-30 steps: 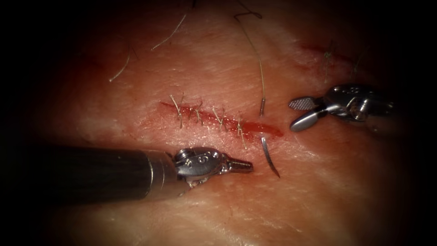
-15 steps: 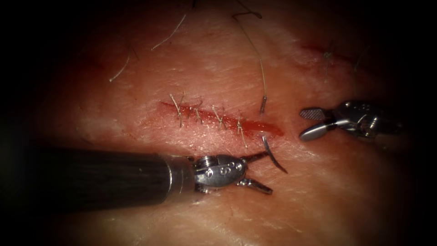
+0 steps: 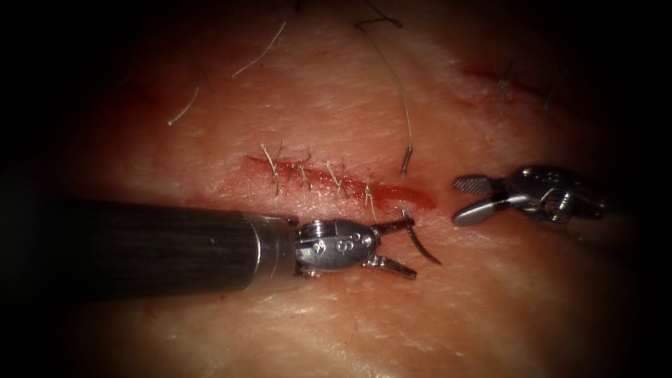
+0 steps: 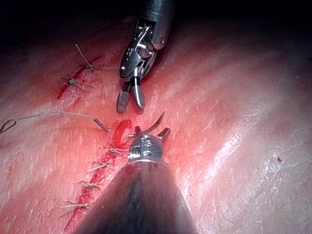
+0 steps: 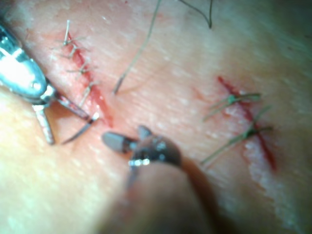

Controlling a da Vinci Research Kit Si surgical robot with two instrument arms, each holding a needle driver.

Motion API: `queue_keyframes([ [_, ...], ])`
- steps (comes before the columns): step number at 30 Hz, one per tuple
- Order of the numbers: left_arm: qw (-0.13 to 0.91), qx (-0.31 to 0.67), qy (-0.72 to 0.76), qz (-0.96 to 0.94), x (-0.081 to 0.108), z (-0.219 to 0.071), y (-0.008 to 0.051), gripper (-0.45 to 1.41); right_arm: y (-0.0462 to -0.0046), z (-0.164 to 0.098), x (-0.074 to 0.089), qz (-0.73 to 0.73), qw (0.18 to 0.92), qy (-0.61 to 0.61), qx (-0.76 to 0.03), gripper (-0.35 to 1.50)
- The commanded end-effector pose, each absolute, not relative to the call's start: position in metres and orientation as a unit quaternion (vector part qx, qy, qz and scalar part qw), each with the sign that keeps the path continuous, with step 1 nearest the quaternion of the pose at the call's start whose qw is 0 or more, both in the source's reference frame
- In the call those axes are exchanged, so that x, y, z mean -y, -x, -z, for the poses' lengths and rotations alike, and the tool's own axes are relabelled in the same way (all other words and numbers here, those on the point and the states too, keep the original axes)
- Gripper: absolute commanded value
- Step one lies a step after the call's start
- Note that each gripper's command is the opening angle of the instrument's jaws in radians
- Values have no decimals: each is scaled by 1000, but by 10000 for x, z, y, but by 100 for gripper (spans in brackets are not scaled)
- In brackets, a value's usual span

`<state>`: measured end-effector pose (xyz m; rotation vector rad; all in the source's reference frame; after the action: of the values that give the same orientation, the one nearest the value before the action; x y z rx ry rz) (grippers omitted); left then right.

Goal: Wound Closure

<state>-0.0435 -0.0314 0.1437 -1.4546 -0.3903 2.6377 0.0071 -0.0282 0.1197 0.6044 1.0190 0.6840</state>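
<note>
Needle (image 3: 420, 241): lodged in tissue (image 3: 336, 98) below the cut's (image 3: 343, 183) right end, tip exposed.
Left tool (image 3: 406, 246): has closed in, jaws now spread just short of the needle (nothing gripped yet).
Right tool (image 3: 467, 198): open, empty, to the right of the needle.

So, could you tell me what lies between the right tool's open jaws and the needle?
Bare tissue: in the endoscope view, nothing sits between the right tool and the needle, which lies just in front of the left tool's open jaws.

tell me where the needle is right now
In the endoscope view the needle pokes out of the tissue just below the cut's right end, just in front of the left tool's open jaws.
</note>
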Motion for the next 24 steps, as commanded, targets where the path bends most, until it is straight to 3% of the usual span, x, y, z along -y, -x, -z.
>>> queue_keyframes([
  [1, 51, 128, 479, -867, 317, -1444, 442, 57, -77, -1203, 285, -316, 774, -280, -472, 130],
  [17, 1, 104, 452, -886, 317, -1478, 463, 56, -76, -1206, 285, -320, 770, -279, -477, 130],
  [22, 3, 103, 450, -887, 311, -1480, 464, 25, -76, -1205, 283, -322, 765, -279, -482, 130],
  [24, 6, 97, 448, -889, 311, -1481, 461, -12, -75, -1204, 283, -324, 764, -276, -484, 130],
])
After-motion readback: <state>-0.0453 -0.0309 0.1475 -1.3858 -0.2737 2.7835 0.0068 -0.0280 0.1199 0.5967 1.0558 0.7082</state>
